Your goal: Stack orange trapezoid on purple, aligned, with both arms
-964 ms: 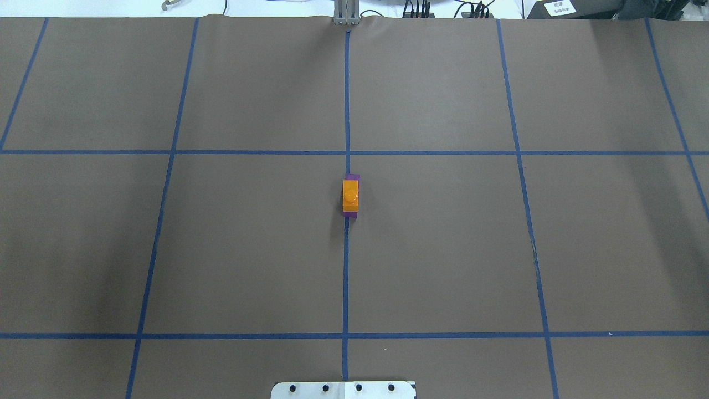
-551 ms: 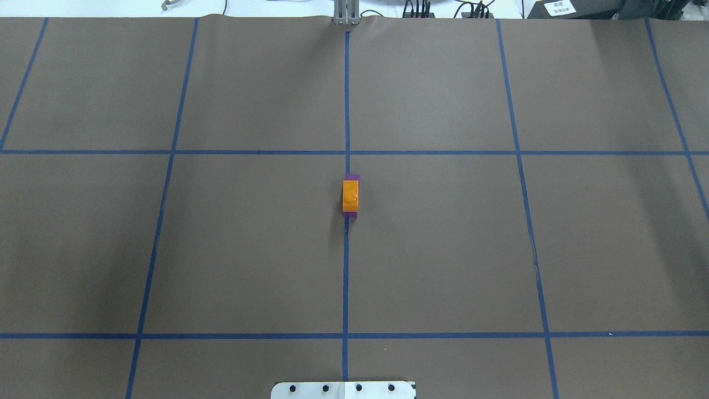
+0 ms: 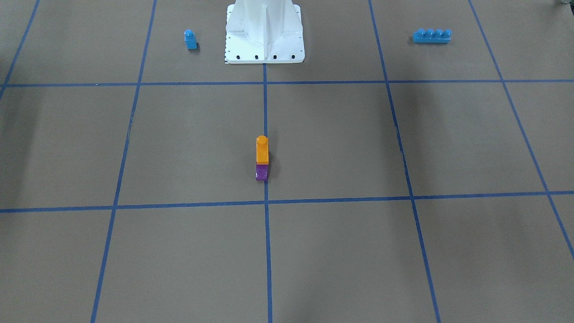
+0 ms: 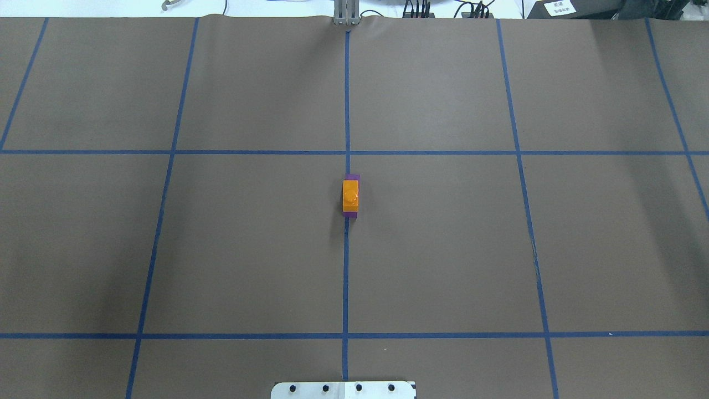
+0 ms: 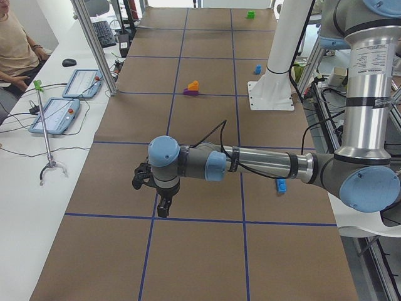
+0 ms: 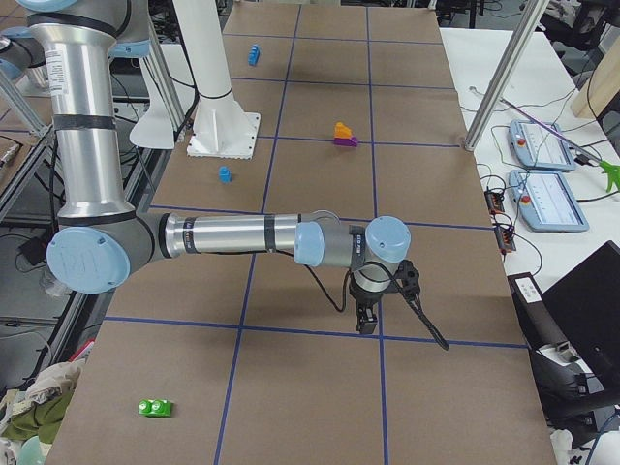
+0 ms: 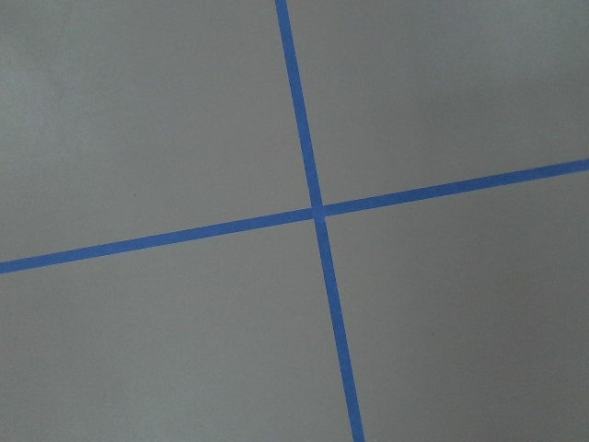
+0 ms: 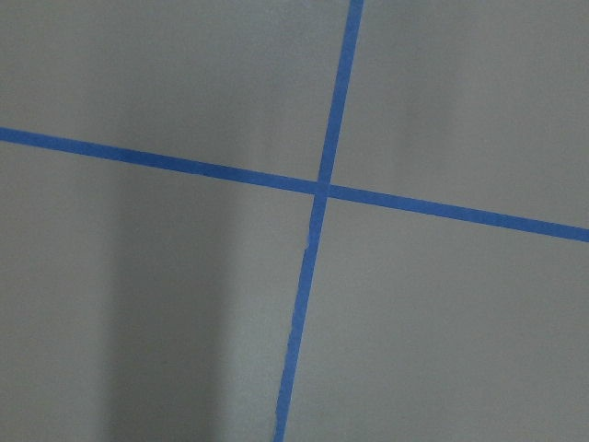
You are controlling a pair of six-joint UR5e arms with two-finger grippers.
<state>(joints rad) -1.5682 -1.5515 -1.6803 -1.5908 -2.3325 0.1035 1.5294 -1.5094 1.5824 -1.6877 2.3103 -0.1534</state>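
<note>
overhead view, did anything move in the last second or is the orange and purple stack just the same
Nothing visibly changed. The orange trapezoid sits on the purple in the same spot and the same orientation as in both earlier overhead pictures.

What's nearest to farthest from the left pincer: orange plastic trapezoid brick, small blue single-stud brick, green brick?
Exterior left view, from the left pincer:
1. Orange plastic trapezoid brick, mid-table on purple brick.
2. Small blue single-stud brick, beside white base.
3. Green brick, far end.
</note>
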